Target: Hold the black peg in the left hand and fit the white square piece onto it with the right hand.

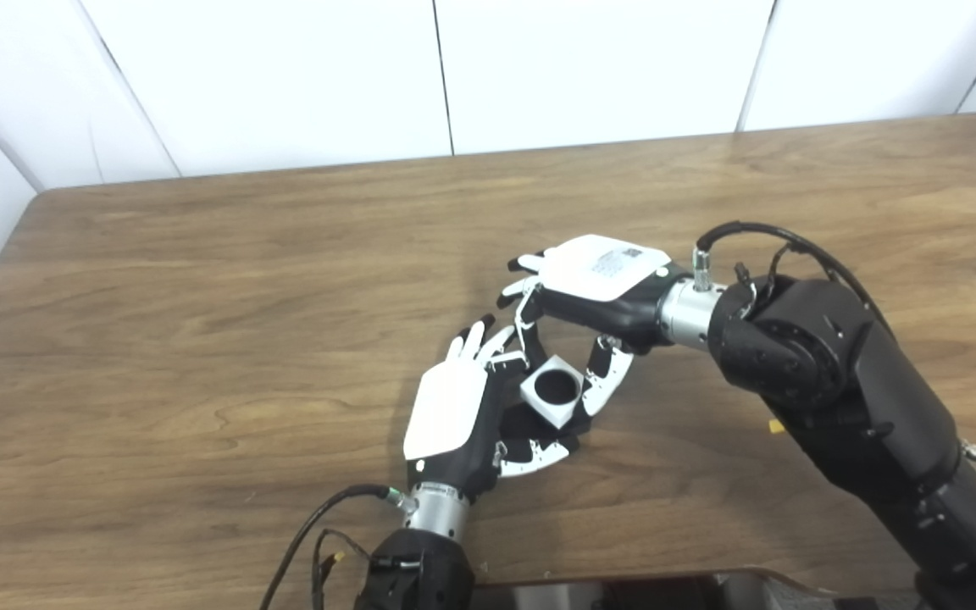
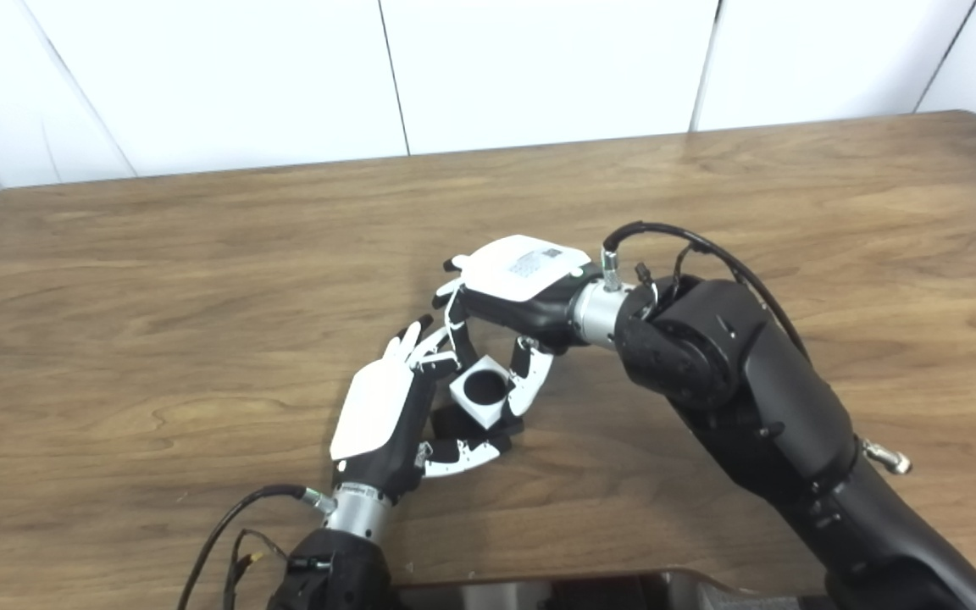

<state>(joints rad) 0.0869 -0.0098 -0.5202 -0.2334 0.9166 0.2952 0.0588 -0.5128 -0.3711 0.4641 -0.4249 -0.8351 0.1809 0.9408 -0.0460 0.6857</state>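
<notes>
Right hand reaches down pinching the white square piece above the peg-gripping left hand.

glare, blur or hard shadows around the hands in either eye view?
Left eye view: soft overall, no motion blur; mild sheen on the far table. Right eye view: soft shadow left of the left hand; the white square piece reads clearly, its hole dark.
</notes>
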